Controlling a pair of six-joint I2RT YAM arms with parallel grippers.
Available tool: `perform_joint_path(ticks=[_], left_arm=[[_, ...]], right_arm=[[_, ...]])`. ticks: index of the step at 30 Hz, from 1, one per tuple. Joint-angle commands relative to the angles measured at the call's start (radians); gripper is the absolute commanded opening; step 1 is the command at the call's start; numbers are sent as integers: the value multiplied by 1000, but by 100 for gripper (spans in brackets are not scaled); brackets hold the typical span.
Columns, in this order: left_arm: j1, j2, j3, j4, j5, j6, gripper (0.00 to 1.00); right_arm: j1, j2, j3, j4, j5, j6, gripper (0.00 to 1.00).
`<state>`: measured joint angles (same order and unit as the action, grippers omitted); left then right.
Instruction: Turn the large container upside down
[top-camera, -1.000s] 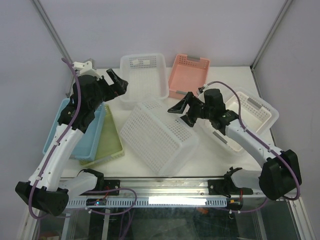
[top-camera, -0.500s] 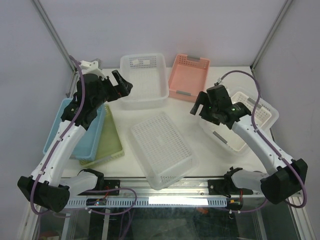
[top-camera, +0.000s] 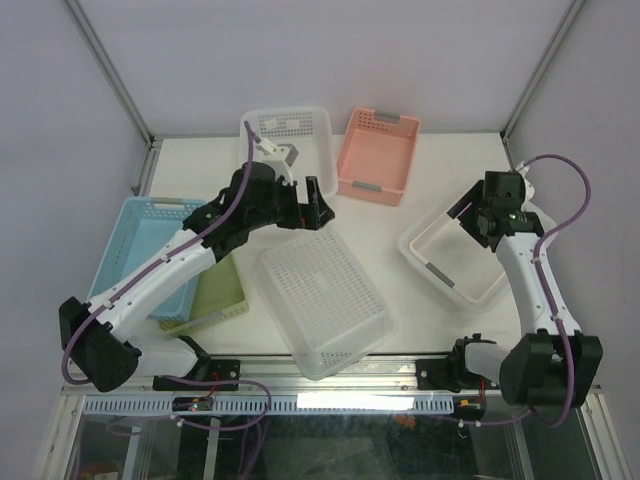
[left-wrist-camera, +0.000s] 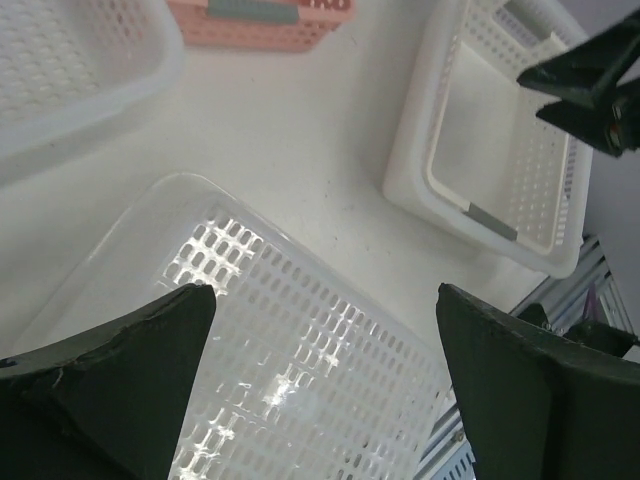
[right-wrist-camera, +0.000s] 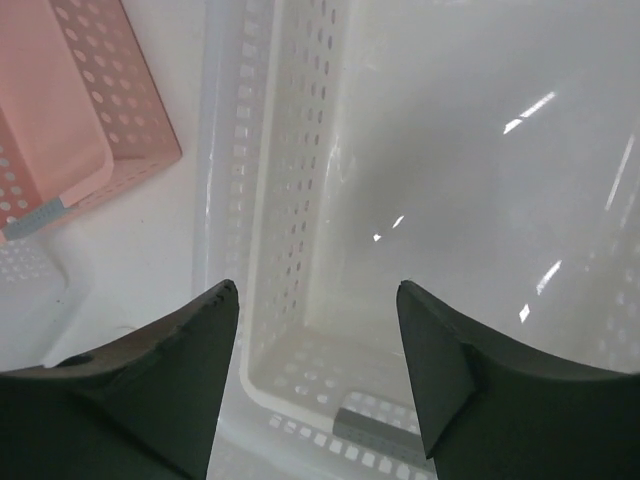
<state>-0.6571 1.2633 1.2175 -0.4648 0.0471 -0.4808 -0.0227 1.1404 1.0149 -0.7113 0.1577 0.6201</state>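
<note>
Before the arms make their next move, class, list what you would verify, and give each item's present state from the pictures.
1. Large container base up, rim down: ok.
2. Left gripper open, holding nothing: ok.
3. Right gripper open above the cream basket, holding nothing: ok.
4. Large container's rim flat on the table all round: cannot tell.

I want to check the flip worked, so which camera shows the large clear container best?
The top external view: the whole large container shows, perforated base up. The left wrist view catches only part of it under the left end effector. The right wrist view looks into a cream basket instead.
</note>
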Motion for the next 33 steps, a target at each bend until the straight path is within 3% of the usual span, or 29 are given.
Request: perform_joint_path(ticks=[1, 5, 8, 15, 25, 33], left_arm=[[-55, 47, 5, 67, 35, 29, 99], [-89, 90, 30, 69, 44, 39, 99], [-98, 112, 48, 70, 51, 42, 99], [-103, 136, 54, 72, 55, 43, 99], [-105, 184, 77, 78, 58, 42, 99], [-107, 351, 258, 80, 53, 64, 99]], right_arm=[[-24, 122, 17, 160, -111, -18, 65], [-26, 214, 27, 223, -141, -15, 52], [-26, 280, 40, 245, -141, -14, 49], [-27, 367, 83, 250, -149, -29, 48], [-28, 300, 78, 269, -178, -17, 49], [-28, 305, 76, 286, -194, -7, 51]])
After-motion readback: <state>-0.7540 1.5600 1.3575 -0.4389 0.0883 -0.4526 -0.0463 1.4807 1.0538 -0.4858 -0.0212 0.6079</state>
